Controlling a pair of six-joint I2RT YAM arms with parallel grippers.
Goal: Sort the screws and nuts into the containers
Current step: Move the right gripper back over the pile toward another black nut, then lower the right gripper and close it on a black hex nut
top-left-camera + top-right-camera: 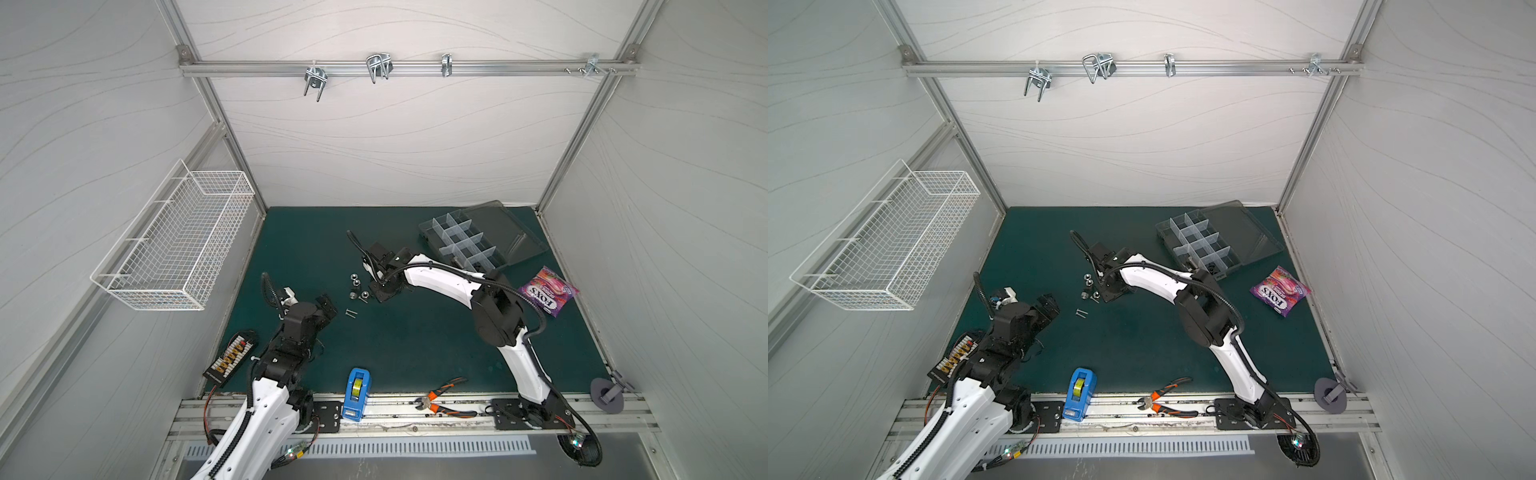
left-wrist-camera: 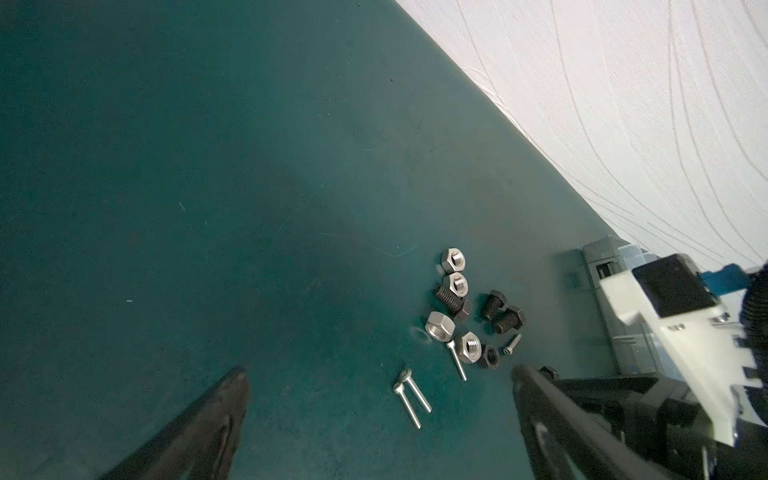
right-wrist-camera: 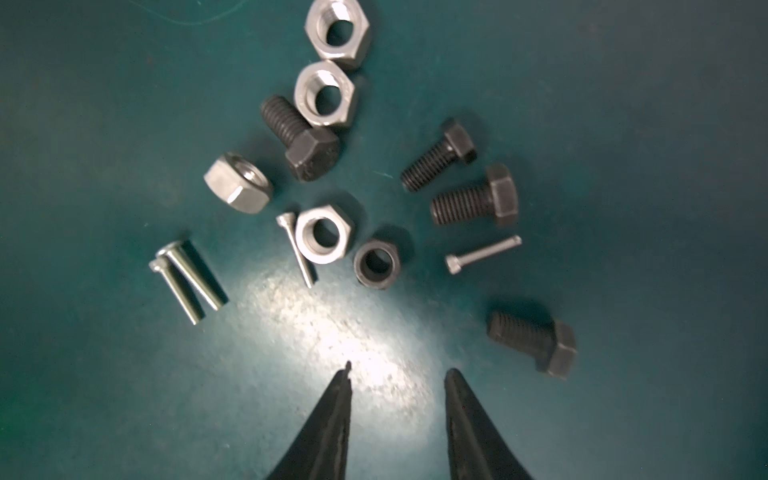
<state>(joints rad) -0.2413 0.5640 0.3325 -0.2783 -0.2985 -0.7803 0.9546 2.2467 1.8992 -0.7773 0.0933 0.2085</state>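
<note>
Your right end effector [image 3: 397, 370], narrowly parted and empty, is nearer: black nut [image 3: 377, 262] sits hole-up on the table [image 3: 124, 395], straight ahead of its tips; left end effector [image 2: 380, 370] gapes wide, empty.

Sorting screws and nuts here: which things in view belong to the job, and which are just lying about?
Belongs to the job: silver nuts, black nut, black bolts, thin silver screws, organizer box.
Just lying about: candy bag, tape dispenser, pliers, wire basket.
</note>
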